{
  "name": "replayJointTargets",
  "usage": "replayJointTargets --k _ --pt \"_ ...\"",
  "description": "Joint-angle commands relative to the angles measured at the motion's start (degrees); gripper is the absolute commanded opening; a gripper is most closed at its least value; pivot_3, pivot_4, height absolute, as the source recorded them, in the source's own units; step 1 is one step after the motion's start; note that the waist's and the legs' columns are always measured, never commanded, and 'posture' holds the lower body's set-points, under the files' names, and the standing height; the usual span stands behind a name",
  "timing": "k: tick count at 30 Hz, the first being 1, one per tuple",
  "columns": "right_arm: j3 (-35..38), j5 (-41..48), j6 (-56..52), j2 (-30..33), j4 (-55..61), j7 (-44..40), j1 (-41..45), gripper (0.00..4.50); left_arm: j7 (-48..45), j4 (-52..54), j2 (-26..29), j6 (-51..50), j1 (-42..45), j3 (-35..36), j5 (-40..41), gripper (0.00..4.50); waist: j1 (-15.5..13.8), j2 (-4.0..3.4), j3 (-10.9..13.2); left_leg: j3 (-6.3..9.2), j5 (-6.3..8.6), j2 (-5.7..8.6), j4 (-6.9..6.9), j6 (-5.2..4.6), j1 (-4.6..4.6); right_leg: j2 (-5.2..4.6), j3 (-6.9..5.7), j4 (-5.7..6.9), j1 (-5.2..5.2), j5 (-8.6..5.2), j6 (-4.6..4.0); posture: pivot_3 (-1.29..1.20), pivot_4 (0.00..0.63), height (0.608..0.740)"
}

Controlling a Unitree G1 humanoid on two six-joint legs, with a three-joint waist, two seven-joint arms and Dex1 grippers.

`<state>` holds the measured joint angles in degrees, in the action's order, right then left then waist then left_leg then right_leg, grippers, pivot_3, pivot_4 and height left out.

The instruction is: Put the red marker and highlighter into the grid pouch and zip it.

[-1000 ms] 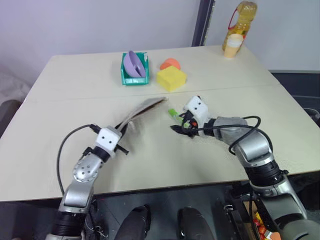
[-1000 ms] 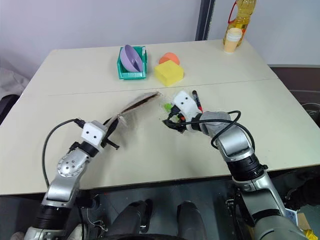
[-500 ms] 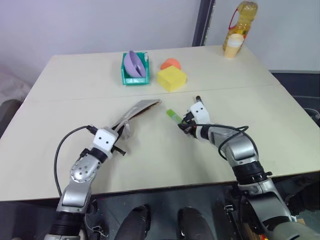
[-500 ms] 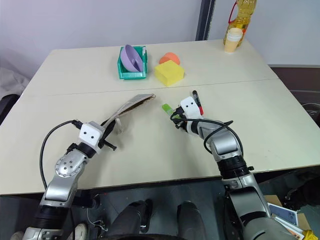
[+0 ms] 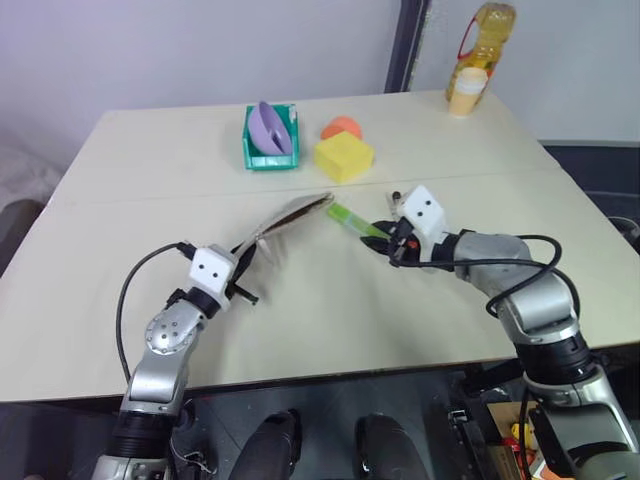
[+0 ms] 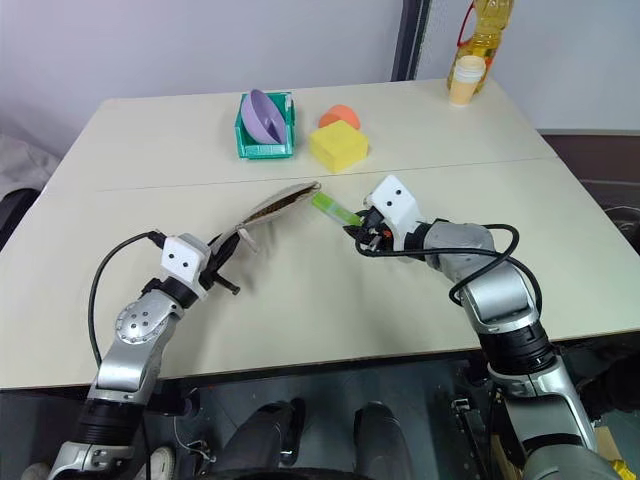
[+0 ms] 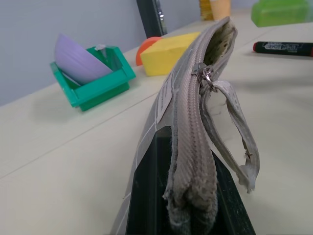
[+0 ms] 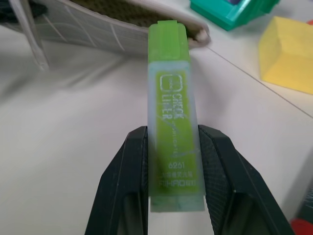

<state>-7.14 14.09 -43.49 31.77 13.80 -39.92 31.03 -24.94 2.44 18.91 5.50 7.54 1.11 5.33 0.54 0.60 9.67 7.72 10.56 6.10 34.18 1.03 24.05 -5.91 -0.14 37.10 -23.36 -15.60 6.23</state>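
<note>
The grid pouch (image 5: pixel 290 215) is grey with white grid lines and is held up on edge, its zipper side (image 7: pixel 190 98) uppermost and its mouth open at the far end. My left gripper (image 5: pixel 243 280) is shut on the pouch's near end. My right gripper (image 5: pixel 383 240) is shut on the highlighter (image 8: pixel 173 127), a chunky light-green pen held off the table. Its free end (image 6: pixel 325 203) points at the pouch mouth, just short of it. The red marker (image 7: pixel 286 47) lies on the table behind my right gripper, and its black end (image 5: pixel 396 196) peeks out beside the hand.
A green bin holding a purple bowl (image 5: pixel 270 140), a yellow block (image 5: pixel 343 158) and an orange thing (image 5: pixel 341 127) stand beyond the pouch. An oil bottle (image 5: pixel 487 35) and a paper cup (image 5: pixel 465 92) sit at the table's far right corner.
My right gripper closed on the highlighter, raised it off the table and carried it left toward the pouch mouth. The left gripper kept its hold on the pouch and stayed put.
</note>
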Motion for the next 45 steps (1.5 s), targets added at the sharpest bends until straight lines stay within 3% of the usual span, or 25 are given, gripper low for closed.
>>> replayJointTargets --k 1,14,19,27,34,40,45 --pt "0.61 1.06 -0.92 -1.72 2.24 1.35 1.4 0.89 -0.68 1.38 -0.3 0.83 0.58 -0.67 0.5 0.0 -0.01 0.0 0.0 0.0 0.0 0.0 0.0 0.0 0.0 0.0 0.0 0.0 0.0 0.0 0.0 0.0 0.15 0.74" --pt "-2.31 0.74 -2.55 -1.84 3.18 1.06 2.0 0.89 -2.02 3.4 -0.04 1.32 -0.94 -1.88 0.42 0.0 0.02 0.0 0.0 0.01 0.0 0.0 0.0 0.0 0.0 0.0 0.0 0.01 -0.01 0.0 0.0 0.0 0.15 0.74" --pt "-5.2 -0.82 -1.34 2.56 4.89 -2.33 3.78 0.89 -6.7 5.01 3.67 2.93 -2.22 -3.36 -0.32 0.0 0.05 -0.01 0.0 0.0 0.0 0.0 -0.01 0.0 0.02 0.0 0.0 0.0 -0.03 0.0 -0.01 0.0 0.15 0.74" --pt "-16.63 -12.91 12.98 12.1 5.29 -11.6 9.36 0.89 -15.77 6.47 9.41 3.38 -1.99 -3.57 2.82 0.0 0.12 -0.01 0.01 -0.01 0.0 -0.02 -0.02 0.0 0.05 -0.02 -0.01 -0.05 -0.06 -0.01 -0.01 0.0 0.15 0.74" --pt "-20.86 -20.46 22.29 10.8 2.14 -14.7 12.9 0.89 -19.95 6.57 11.17 2.12 0.09 -3.66 5.05 0.0 0.04 0.0 0.02 0.0 0.0 -0.02 -0.01 0.01 0.08 -0.01 0.0 -0.05 -0.08 -0.01 -0.01 0.0 0.15 0.74" --pt "-14.37 -17.9 19.45 10.02 2.43 -14.69 11.49 3.8 -18.23 5.29 10.23 0.8 0.55 -2.38 5.11 0.0 0.01 0.0 0.02 0.01 0.0 -0.01 -0.01 0.01 0.08 -0.01 0.0 -0.04 -0.08 -0.01 -0.01 0.0 0.15 0.74" --pt "-2.41 -7.94 10.95 7.71 2.34 -13.28 8.54 3.8 -14.09 4.2 8.13 -1.49 0.37 -1.1 4.82 0.0 -0.11 0.01 0.02 0.02 0.0 0.0 0.01 0.0 0.08 -0.01 0.0 -0.04 -0.05 0.0 -0.01 0.0 0.15 0.74"
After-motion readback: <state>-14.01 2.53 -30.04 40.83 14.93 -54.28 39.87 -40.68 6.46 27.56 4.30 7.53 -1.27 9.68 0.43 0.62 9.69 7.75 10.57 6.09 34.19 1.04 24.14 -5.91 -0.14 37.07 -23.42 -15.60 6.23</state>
